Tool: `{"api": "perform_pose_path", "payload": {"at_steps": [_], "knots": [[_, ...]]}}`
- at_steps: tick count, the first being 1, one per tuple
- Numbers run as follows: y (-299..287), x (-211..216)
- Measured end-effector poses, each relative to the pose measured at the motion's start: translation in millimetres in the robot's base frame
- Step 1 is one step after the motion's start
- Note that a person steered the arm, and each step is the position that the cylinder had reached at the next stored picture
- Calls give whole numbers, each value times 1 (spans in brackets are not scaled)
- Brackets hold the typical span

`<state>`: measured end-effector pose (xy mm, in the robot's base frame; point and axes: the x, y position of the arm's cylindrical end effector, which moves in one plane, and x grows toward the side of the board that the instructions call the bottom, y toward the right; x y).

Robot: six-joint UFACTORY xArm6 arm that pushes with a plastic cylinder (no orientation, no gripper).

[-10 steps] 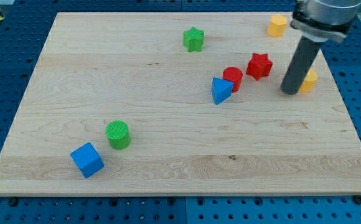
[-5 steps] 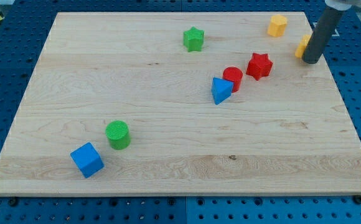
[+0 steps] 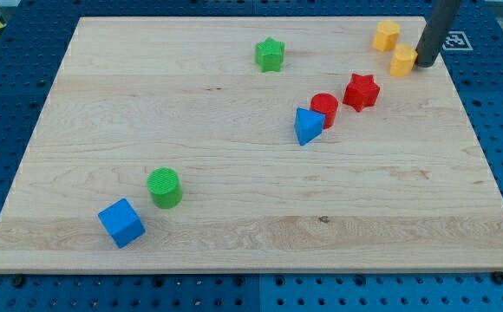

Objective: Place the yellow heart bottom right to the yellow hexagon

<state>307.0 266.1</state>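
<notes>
The yellow hexagon (image 3: 387, 35) sits near the board's top right corner. The yellow heart (image 3: 403, 60) lies just below and to the right of it, a small gap apart. My tip (image 3: 427, 61) is at the heart's right side, touching or nearly touching it. The dark rod rises from there out of the view's top.
A red star (image 3: 362, 91), a red cylinder (image 3: 324, 109) and a blue triangle (image 3: 307, 126) form a diagonal line left of and below the heart. A green star (image 3: 270, 54) is at top centre. A green cylinder (image 3: 164, 187) and a blue cube (image 3: 120, 223) sit at bottom left.
My tip has moved up the board's right side, pushing the yellow heart up and left until it sits just below-right of the yellow hexagon. The other blocks have not moved.
</notes>
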Motion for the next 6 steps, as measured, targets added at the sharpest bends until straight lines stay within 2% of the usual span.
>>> {"api": "perform_pose_path", "payload": {"at_steps": [2,4,6], "knots": [[2,39],[-43,29],[-43,15]]}}
